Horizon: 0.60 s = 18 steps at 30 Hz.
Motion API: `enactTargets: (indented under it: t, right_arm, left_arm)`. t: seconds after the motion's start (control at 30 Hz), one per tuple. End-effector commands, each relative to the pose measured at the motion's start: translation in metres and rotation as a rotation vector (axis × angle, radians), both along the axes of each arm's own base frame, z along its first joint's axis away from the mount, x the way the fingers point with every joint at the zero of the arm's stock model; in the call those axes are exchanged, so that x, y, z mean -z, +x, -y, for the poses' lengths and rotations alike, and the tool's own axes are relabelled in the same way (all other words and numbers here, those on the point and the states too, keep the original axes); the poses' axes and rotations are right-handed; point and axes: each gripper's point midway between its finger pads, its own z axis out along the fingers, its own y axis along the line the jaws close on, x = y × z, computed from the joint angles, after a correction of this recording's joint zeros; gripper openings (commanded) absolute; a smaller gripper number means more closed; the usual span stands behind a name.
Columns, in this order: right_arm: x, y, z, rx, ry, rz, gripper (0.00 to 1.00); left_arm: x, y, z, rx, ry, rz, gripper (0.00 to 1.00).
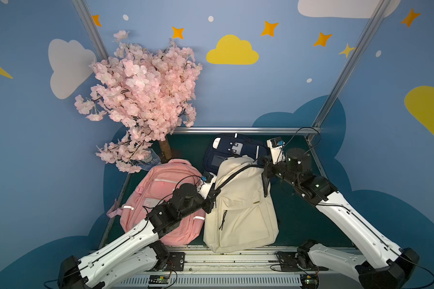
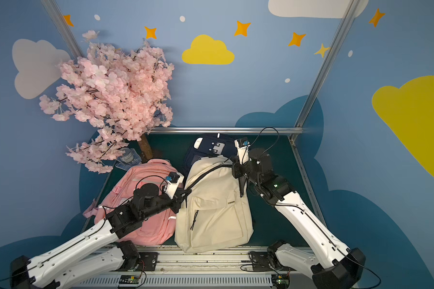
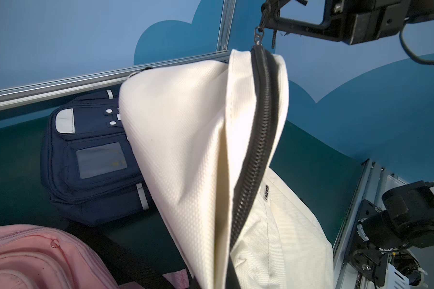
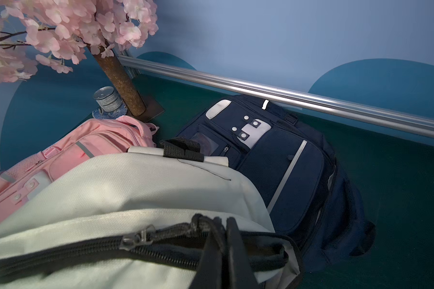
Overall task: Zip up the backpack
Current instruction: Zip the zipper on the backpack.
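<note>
A cream backpack [image 1: 241,212] [image 2: 213,212] lies in the middle of the green table, its top lifted and pulled taut between my grippers. My left gripper [image 1: 216,193] [image 2: 187,193] is shut on the bag's left edge, at the end of the black zipper [image 3: 258,150]. My right gripper [image 1: 261,164] [image 4: 223,232] is shut on the black pull cord. That cord runs to the metal slider [image 4: 136,241] [image 3: 258,37]. The teeth are joined from the left gripper up to the slider. Beyond the slider the zipper gapes open round the bag's right corner.
A pink backpack [image 1: 161,200] lies left of the cream one, under my left arm. A navy backpack [image 1: 236,152] lies behind it against the aluminium back rail [image 1: 236,130]. A pink blossom tree [image 1: 141,95] and a water bottle [image 1: 149,159] stand at the back left.
</note>
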Motion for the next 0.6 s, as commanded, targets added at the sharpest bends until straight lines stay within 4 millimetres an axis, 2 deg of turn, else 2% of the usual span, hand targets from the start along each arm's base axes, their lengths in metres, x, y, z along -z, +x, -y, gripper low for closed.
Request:
enactTargets:
  t: [0.0,0.1,0.23,0.33,0.4,0.47,0.57]
  right_arm:
    - [-0.042,-0.005,-0.008,-0.035,0.088,0.106,0.00]
    - [-0.053,-0.026,-0.039,-0.179,0.093,0.164,0.00]
    - [-0.065,-0.050,-0.068,-0.293,0.104,0.224,0.00]
    - [-0.067,-0.059,-0.083,-0.348,0.118,0.225,0.00]
    - [-0.068,-0.064,-0.090,-0.370,0.118,0.229,0.00]
    - [-0.068,-0.068,-0.096,-0.388,0.124,0.232,0.00]
    - [-0.069,-0.071,-0.102,-0.402,0.130,0.231,0.00]
  left_arm:
    - [0.000,-0.001,-0.003,-0.011,-0.009,-0.006,0.13]
    - [-0.003,-0.003,0.000,0.008,-0.011,-0.011,0.27]
    - [-0.024,0.003,0.001,-0.007,-0.016,0.021,0.44]
    - [-0.046,0.007,0.005,0.011,-0.030,0.066,0.69]
    - [-0.059,0.012,0.009,0.028,-0.030,0.091,0.82]
    - [-0.064,0.019,0.013,0.042,-0.009,0.089,0.89]
    - [-0.065,0.030,0.020,0.061,0.018,0.064,0.92]
